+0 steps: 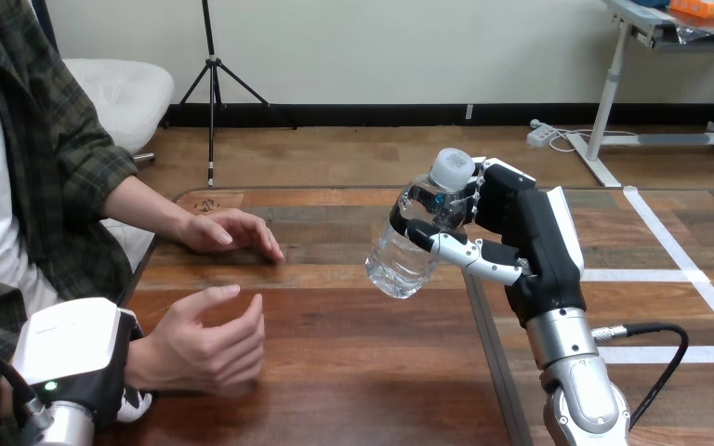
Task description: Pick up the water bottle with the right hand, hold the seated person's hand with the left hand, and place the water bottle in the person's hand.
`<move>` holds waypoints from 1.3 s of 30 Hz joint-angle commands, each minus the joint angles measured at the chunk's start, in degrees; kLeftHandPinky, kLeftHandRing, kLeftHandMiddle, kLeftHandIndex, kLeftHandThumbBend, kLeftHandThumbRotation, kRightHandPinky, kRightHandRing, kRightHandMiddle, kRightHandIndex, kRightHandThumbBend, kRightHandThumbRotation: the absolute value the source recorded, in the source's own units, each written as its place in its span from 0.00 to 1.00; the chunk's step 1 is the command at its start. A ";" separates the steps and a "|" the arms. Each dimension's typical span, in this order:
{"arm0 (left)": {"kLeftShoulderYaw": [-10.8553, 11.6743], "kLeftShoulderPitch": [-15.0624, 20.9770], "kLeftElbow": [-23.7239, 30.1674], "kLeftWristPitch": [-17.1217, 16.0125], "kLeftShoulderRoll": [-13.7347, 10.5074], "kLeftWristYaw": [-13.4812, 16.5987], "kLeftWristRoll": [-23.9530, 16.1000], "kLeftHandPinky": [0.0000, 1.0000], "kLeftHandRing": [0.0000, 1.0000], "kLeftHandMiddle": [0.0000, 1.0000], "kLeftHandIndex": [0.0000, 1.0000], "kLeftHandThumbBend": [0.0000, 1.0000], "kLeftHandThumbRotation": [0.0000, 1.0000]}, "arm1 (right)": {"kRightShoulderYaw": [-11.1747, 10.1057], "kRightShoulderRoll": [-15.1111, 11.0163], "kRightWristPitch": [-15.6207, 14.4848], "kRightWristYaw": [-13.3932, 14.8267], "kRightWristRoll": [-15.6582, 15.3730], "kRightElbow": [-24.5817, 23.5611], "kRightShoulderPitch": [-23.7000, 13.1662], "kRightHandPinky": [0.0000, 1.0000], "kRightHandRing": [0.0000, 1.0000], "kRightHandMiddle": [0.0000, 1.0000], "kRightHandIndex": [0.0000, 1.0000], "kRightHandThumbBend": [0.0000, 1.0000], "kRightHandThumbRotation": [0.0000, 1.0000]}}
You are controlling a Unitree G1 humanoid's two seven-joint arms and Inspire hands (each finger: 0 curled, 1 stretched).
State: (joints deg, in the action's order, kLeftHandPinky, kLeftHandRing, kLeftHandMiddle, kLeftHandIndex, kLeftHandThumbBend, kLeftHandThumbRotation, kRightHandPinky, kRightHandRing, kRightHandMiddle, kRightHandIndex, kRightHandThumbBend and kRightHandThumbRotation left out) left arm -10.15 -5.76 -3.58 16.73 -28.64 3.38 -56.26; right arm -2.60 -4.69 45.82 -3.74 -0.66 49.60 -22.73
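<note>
As we look down from the head view, our right hand [525, 237] is clamped round the body of the clear water bottle [409, 246], holding it tilted over the wooden table [363, 372] with its white cap [452, 169] uppermost and leaning toward the hand. Left of the water bottle and well apart from it, the person's farther hand [232, 232] rests palm-down on the table. Nearer us and left of the water bottle, the person's nearer hand [204, 339] lies on its edge, loosely cupped, its palm turned toward the bottle. Farther left of the bottle again, our left hand [74, 358] sits against that hand's wrist [144, 362], touching it; we cannot tell whether it grips the wrist.
</note>
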 commanded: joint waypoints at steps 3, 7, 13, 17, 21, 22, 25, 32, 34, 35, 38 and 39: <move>-0.33 1.98 -1.82 -1.01 -0.46 0.54 1.61 0.46 0.49 0.53 0.54 0.83 0.00 | -0.87 0.18 0.80 0.04 1.19 -2.99 -4.26 0.37 0.40 0.46 0.57 0.67 0.00; -0.40 1.95 -1.96 -1.70 -0.58 1.24 2.18 0.46 0.49 0.53 0.54 0.84 0.00 | -0.96 0.35 0.51 -0.36 1.78 -3.10 -4.24 0.37 0.40 0.47 0.57 0.67 0.00; -0.50 1.96 -1.96 -2.52 -0.81 1.40 3.26 0.45 0.48 0.52 0.54 0.83 0.00 | -0.96 0.34 0.46 -0.04 1.62 -3.10 -4.25 0.38 0.41 0.47 0.57 0.67 0.00; -0.64 2.05 -2.04 -2.67 -0.78 1.63 3.56 0.45 0.49 0.53 0.54 0.83 0.00 | -0.96 0.25 0.43 0.35 1.24 -3.09 -4.27 0.38 0.41 0.47 0.57 0.67 0.00; -0.77 2.10 -2.31 -3.26 -0.83 2.31 3.74 0.46 0.49 0.53 0.54 0.83 0.00 | -0.99 0.23 0.43 0.31 1.31 -3.10 -4.27 0.38 0.41 0.47 0.58 0.67 0.00; -0.78 2.11 -2.36 -3.38 -0.84 2.41 3.79 0.46 0.49 0.53 0.54 0.83 0.00 | -1.00 0.23 0.43 0.29 1.33 -3.10 -4.27 0.38 0.41 0.47 0.58 0.67 0.00; -0.88 2.13 -2.57 -3.78 -0.82 3.00 3.89 0.45 0.49 0.53 0.54 0.84 0.00 | -1.03 0.19 0.58 0.29 1.31 -3.01 -4.29 0.38 0.41 0.47 0.58 0.67 0.00; -0.92 2.04 -3.34 -5.82 -0.72 5.65 4.56 0.45 0.48 0.52 0.53 0.86 0.00 | -1.08 0.14 0.44 0.47 1.20 -3.02 -4.34 0.37 0.41 0.48 0.58 0.68 0.00; -0.86 2.01 -3.60 -6.48 -0.70 6.37 4.85 0.44 0.48 0.52 0.53 0.86 0.00 | -1.10 0.15 0.29 0.52 1.20 -3.08 -4.32 0.37 0.41 0.48 0.58 0.68 0.00; -0.88 2.00 -3.66 -6.66 -0.66 6.68 4.87 0.44 0.48 0.52 0.53 0.86 0.00 | -1.09 0.11 0.27 0.66 1.07 -3.08 -4.32 0.37 0.41 0.48 0.58 0.68 0.00; -0.91 1.94 -3.68 -7.02 -0.59 7.22 4.87 0.45 0.48 0.52 0.53 0.86 0.00 | -1.07 0.06 0.27 0.86 0.87 -3.07 -4.32 0.37 0.41 0.48 0.58 0.68 0.00; -0.91 1.90 -3.64 -7.18 -0.57 7.40 4.89 0.45 0.48 0.52 0.53 0.86 0.00 | -1.06 0.06 0.27 0.87 0.87 -3.07 -4.33 0.38 0.41 0.47 0.58 0.68 0.00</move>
State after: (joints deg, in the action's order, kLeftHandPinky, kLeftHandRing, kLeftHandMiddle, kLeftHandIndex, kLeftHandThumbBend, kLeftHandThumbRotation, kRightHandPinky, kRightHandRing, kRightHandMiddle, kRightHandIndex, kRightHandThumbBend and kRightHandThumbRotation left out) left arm -10.24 -5.07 -6.22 10.83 -29.12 9.47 -51.78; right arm -2.75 -4.62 45.47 -3.72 -0.30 49.60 -22.73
